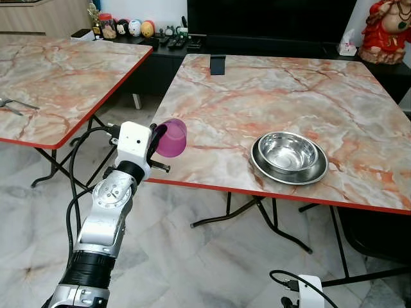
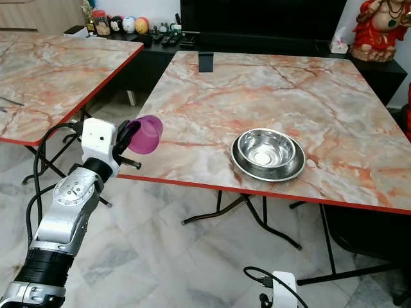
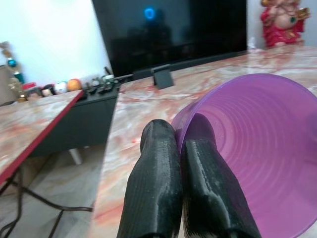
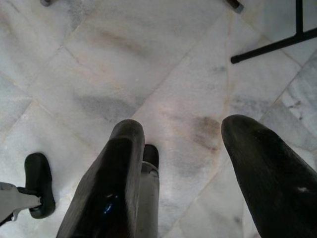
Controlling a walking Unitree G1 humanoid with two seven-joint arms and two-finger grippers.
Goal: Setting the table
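At table edge, left gripper pinches ribbed purple (translucent) cup.

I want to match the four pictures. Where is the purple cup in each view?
Left eye view: purple cup, held by the left gripper at the table's near left edge.
Right eye view: the same, left of the steel bowl.
Left wrist view: lower right, rim pinched.
Right wrist view: not in it; floor.
Shared landmark: the black stand.
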